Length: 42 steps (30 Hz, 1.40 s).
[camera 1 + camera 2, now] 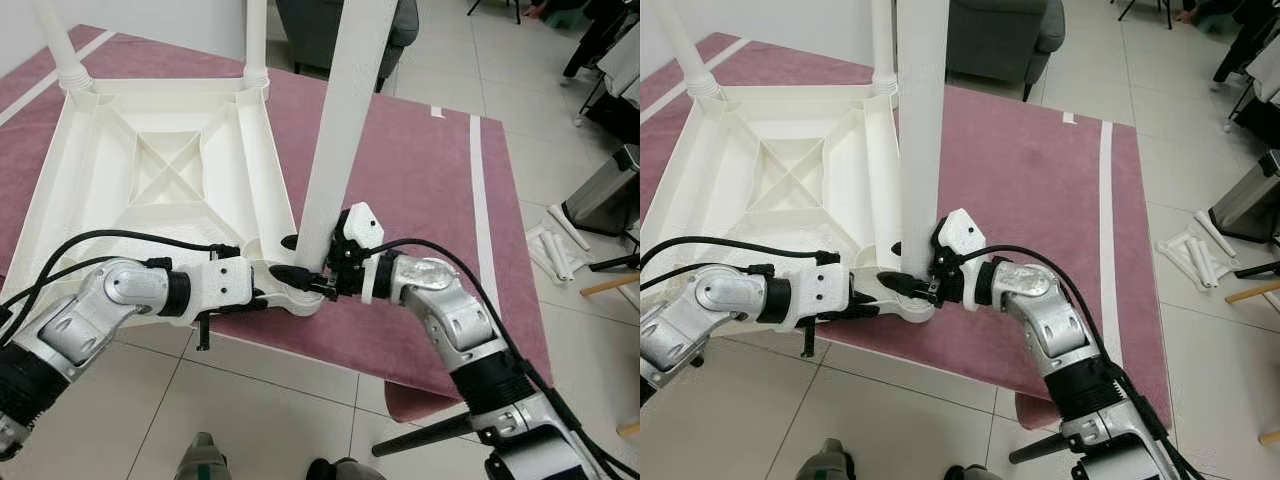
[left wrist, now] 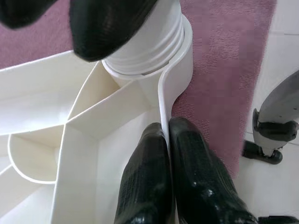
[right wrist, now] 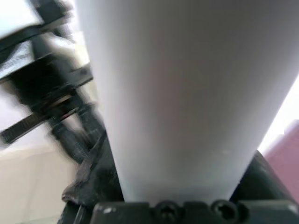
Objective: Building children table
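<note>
**Left eye view: table leg standing in the near corner socket, held by the right gripper**

Largest first: the upturned tabletop point(image 1: 150, 170) lies underside-up on the purple rug point(image 1: 420, 200), two legs already standing at its far corners. The third leg point(image 1: 335, 140) rises from the near right corner socket point(image 2: 180, 70), long axis nearly upright with a slight tilt, its threaded foot seated in the socket collar. The right gripper point(image 1: 335, 268) meets the leg low down from the right, jaws pinching its shaft just above the socket; it is the arm placed to turn or press the leg home. The left gripper point(image 2: 166, 154) lies just beside, jaws pressed together on the tabletop's thin rim wall, bracing the corner against that motion.
</note>
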### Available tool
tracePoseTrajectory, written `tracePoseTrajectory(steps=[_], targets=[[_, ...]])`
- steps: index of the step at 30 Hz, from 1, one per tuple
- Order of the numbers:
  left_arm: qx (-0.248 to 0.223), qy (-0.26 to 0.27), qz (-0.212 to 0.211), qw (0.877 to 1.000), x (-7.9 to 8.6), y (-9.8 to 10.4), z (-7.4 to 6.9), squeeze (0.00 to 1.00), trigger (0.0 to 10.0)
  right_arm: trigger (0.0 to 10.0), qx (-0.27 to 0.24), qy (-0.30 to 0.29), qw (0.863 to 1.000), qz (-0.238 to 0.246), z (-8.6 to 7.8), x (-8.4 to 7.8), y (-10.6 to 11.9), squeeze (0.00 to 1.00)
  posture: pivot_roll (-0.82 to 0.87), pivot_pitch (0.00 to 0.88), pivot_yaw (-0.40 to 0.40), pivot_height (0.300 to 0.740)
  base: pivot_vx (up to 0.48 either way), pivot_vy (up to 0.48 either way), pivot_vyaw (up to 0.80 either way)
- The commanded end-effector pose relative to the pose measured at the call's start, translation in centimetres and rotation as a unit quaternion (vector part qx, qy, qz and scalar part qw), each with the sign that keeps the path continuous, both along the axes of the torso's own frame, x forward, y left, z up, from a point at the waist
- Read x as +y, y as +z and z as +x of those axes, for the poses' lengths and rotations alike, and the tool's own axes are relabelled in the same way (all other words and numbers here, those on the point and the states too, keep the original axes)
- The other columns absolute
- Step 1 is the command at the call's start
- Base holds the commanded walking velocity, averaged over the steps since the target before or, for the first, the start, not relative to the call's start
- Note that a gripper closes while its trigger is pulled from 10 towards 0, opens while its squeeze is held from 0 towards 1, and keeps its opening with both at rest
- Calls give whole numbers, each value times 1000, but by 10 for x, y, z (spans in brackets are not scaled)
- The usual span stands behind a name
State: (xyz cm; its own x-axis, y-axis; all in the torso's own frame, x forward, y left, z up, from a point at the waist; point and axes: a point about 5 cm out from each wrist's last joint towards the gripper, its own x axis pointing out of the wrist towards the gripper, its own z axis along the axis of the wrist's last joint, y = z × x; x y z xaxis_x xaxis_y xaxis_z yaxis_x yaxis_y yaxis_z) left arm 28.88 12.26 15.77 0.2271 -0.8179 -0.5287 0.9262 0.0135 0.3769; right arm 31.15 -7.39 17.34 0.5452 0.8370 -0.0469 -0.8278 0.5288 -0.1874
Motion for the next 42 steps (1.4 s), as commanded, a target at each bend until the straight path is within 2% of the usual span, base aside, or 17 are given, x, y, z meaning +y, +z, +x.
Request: tracePoseTrajectory(steps=[1, 3, 5, 6, 7, 9, 11, 12, 13, 14, 16, 17, 20, 21, 22, 23, 42], targets=[[-1, -152, -22, 988, -32, 23, -17, 0, 0, 0, 27, -117, 993, -21, 13, -17, -17, 0, 244, 95, -56, 740, 0, 0, 0], [-3, -142, -33, 989, -37, 25, -12, 0, 0, 0, 29, -157, 987, -21, 16, -18, -20, 0, 242, 95, -54, 740, 0, 0, 0], [-9, -123, -53, 991, -50, 28, 0, 0, 0, 0, 27, -247, 968, -28, 21, -21, -25, 0, 239, 95, -49, 740, 0, 0, 0], [-9, -123, -53, 991, -50, 28, 0, 0, 0, 0, 27, -247, 968, -28, 21, -21, -25, 0, 239, 95, -49, 740, 0, 0, 0], [-11, -115, -62, 991, -56, 30, 7, 0, 0, 0, 34, -292, 955, -25, 23, -22, -29, 0, 236, 95, -43, 740, 0, 0, 0], [-11, -115, -62, 991, -56, 30, 7, 0, 0, 0, 34, -292, 955, -25, 23, -22, -29, 0, 236, 95, -43, 740, 0, 0, 0], [-15, -102, -73, 992, -70, 35, 19, 0, 0, 0, 47, -395, 917, -21, 26, -25, -36, 0, 233, 93, -33, 740, 0, 0, 0], [-15, -102, -73, 992, -70, 35, 19, 0, 0, 0, 47, -395, 917, -21, 26, -25, -36, 0, 233, 93, -33, 740, 0, 0, 0], [-19, -96, -76, 992, -77, 37, 25, 0, 0, 0, 59, -443, 894, -7, 27, -25, -39, 0, 233, 93, -31, 740, 0, 0, 0], [-19, -96, -76, 992, -77, 37, 25, 0, 0, 0, 59, -443, 894, -7, 27, -25, -39, 0, 233, 93, -31, 740, 0, 0, 0], [-23, -86, -81, 993, -89, 41, 32, 0, 0, 0, 73, -501, 862, 20, 27, -22, -41, 0, 233, 91, -27, 740, 0, 0, 0], [-23, -85, -82, 993, -92, 42, 35, 0, 0, 0, 71, -515, 854, 29, 27, -19, -39, 0, 233, 91, -26, 740, 0, 0, 0], [-22, -84, -83, 993, -94, 42, 37, 0, 0, 0, 67, -520, 851, 35, 27, -16, -36, 0, 230, 91, -25, 740, 0, 0, 0], [-22, -84, -83, 993, -93, 42, 38, 0, 0, 4275, 64, -518, 852, 36, 27, -16, -35, 0, 228, 92, -26, 740, 0, 0, 0], [-22, -84, -83, 993, -93, 42, 38, 0, 0, 4275, 64, -518, 852, 36, 27, -16, -35, 0, 228, 92, -26, 740, 0, 0, 0], [-21, -84, -83, 993, -92, 41, 38, 0, 0, 10000, 62, -512, 856, 40, 28, -15, -34, 0, 230, 93, -28, 740, 0, 0, 0], [-21, -84, -83, 993, -92, 41, 38, 0, 0, 10000, 62, -512, 856, 40, 28, -15, -34, 0, 230, 93, -28, 740, 0, 0, 0]])
